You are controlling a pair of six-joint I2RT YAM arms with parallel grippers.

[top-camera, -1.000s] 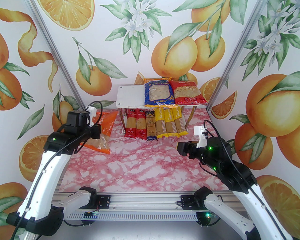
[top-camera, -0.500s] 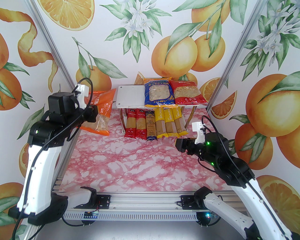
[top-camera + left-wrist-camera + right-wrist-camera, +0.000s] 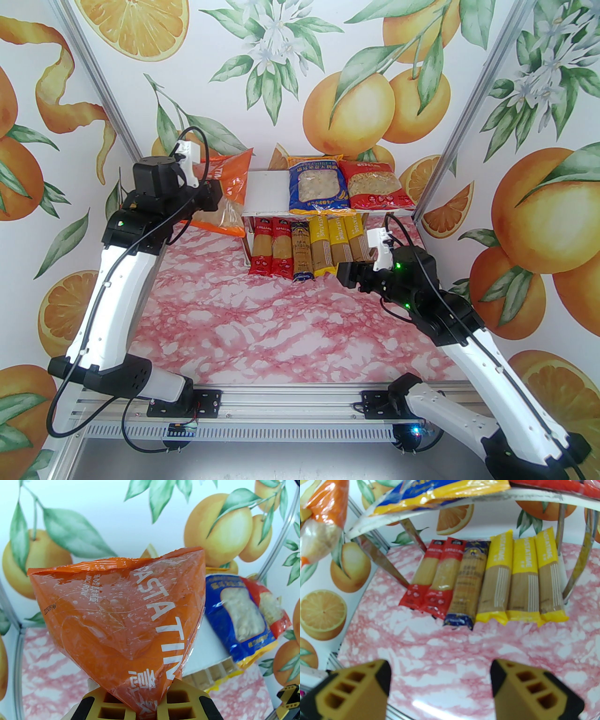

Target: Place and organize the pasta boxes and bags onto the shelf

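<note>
where walls [image 3: 347, 108] printed with oranges enclose a glossy pink-marbled table [image 3: 281, 328], a crinkled orange bag [image 3: 117, 611] is pinched in the left hand [image 3: 147, 705] beside the white-boarded, chrome-legged shelf [image 3: 265, 194]; the right hand [image 3: 440, 679] is held spread open, empty.

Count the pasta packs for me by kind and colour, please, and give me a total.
Red spaghetti packs: 2
Yellow spaghetti packs: 3
Dark blue spaghetti pack: 1
Orange bag: 1
Blue bag: 1
Red bag: 1
Total: 9
</note>
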